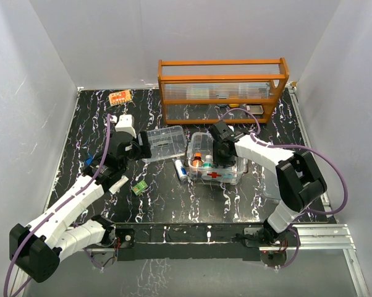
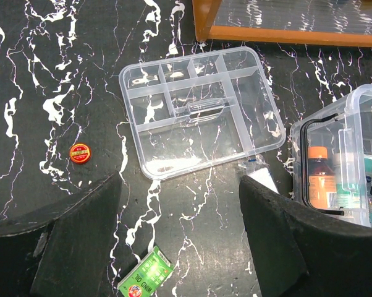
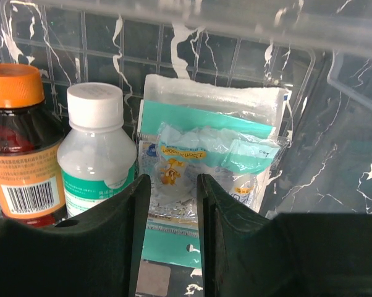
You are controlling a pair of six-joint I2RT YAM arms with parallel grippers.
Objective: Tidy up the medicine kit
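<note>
Two grippers flank the kit. The left gripper (image 2: 180, 183) hangs wide open and empty, near the clear divided tray (image 2: 198, 111). Right of the tray stands the red-cross box (image 1: 214, 174), holding an orange-capped bottle (image 3: 19, 142), a white-capped bottle (image 3: 96, 148) and sachets (image 3: 217, 117). Inside it, the right gripper (image 3: 173, 189) has its fingers narrowly apart; I cannot tell whether it grips anything.
</note>
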